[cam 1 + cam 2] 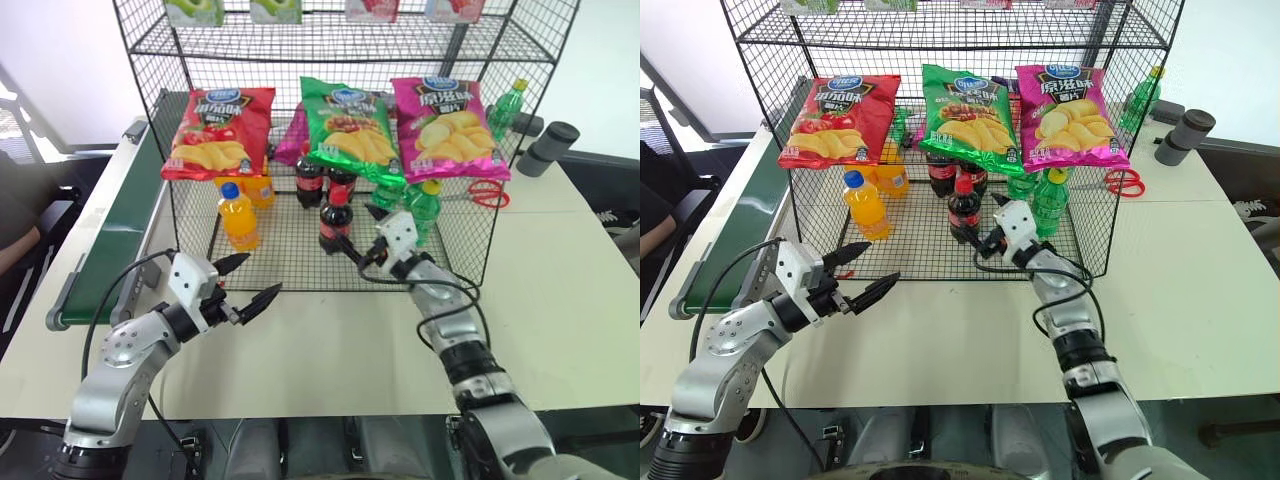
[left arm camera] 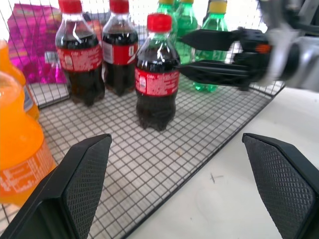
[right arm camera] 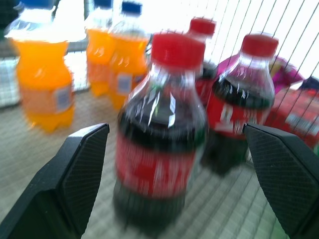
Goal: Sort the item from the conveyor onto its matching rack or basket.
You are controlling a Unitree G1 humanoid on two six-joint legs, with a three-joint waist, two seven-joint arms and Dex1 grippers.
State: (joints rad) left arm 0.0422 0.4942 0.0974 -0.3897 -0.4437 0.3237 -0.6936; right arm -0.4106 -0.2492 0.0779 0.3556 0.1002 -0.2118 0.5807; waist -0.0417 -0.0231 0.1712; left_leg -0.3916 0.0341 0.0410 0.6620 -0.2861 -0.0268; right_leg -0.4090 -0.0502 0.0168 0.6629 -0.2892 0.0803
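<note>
The item, a small cola bottle (image 1: pixel 334 222) with a red cap and red label, stands upright on the bottom mesh tier of the black wire rack (image 1: pixel 285 262). My right gripper (image 1: pixel 362 232) is open just to its right, both fingertips still short of the bottle and neither touching it. In the right wrist view the cola bottle (image 3: pixel 159 134) stands beyond the spread pads. My left gripper (image 1: pixel 260 275) is open and empty over the table in front of the rack's left half. The dark green conveyor (image 1: pixel 115 230) runs along the table's left side.
On the same tier stand two more colas (image 1: pixel 318 178), orange soda bottles (image 1: pixel 238 215) and green bottles (image 1: pixel 425 205). Three chip bags (image 1: pixel 345 130) hang across the rack's front. Red scissors (image 1: pixel 488 192) and grey cylinders (image 1: pixel 550 145) lie at the back right. A person's arm (image 1: pixel 15 250) shows at far left.
</note>
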